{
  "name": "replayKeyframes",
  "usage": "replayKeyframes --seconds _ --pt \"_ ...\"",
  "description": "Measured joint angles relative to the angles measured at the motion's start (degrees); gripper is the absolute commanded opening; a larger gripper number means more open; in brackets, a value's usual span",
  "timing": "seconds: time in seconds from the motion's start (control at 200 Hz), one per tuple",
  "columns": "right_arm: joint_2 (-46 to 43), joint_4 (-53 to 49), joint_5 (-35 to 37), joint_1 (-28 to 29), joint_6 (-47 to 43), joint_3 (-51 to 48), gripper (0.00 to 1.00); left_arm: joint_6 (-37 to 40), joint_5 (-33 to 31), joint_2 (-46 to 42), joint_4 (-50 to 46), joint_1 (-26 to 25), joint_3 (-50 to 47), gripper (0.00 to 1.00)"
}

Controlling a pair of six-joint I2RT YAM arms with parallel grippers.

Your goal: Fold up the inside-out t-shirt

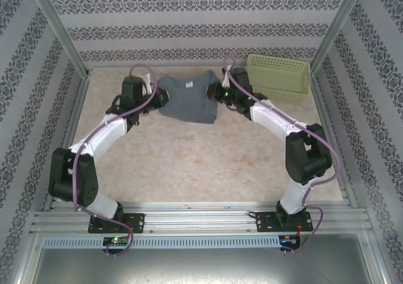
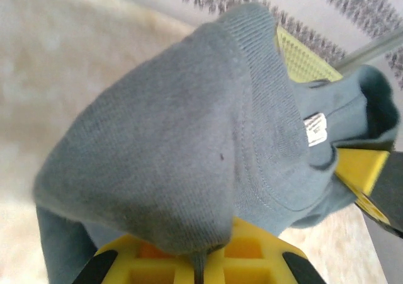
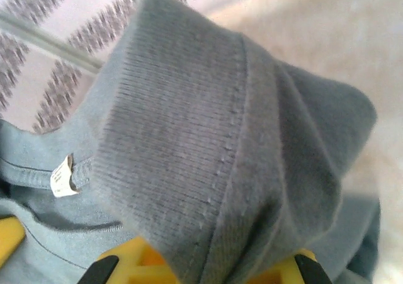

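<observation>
Left tool (image 1: 163,99), right tool (image 1: 219,93) clamp t-shirt (image 1: 189,102) near basket (image 1: 278,77).

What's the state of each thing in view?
t-shirt: spread out, not yet folded, pinched at both ends, neck label showing.
left gripper: shut on the t-shirt.
right gripper: shut on the t-shirt.
basket: far right corner, not held; upright.
</observation>
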Motion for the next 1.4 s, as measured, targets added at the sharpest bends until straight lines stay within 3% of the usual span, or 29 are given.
replayKeyframes --seconds 0.145,0.295,0.535,0.729,0.989,1.229,1.399 --pt "-5.8 2.0 -1.8 2.0 0.0 -14.6 0.0 -2.5 3.2 -8.4 3.8 -1.3 -16.4 0.0" --pt "-12.9 3.1 -2.7 3.9 0.7 -24.3 0.0 -5.8 5.8 -17.2 5.5 -3.8 -26.6 0.0" --pt "-24.4 4.2 0.9 10.1 3.1 -36.5 0.0 -9.5 2.9 -32.0 5.7 -10.6 -37.9 0.0" --pt "-27.9 5.9 3.6 15.4 6.1 -44.5 0.0 -12.8 0.4 -39.2 4.1 -15.1 -46.3 0.0" --pt "-27.4 6.2 5.6 16.6 7.4 -43.5 0.0 -12.3 -3.0 -38.9 0.1 -15.4 -44.1 0.0" --pt "-24.6 -0.2 10.5 15.4 5.7 -33.5 0.0 -9.5 -9.4 -30.8 -1.7 -15.4 -34.1 0.0" --pt "-19.4 -2.2 9.9 12.3 5.0 -29.9 0.0 -8.0 -11.0 -24.7 -1.8 -15.4 -30.3 0.0"
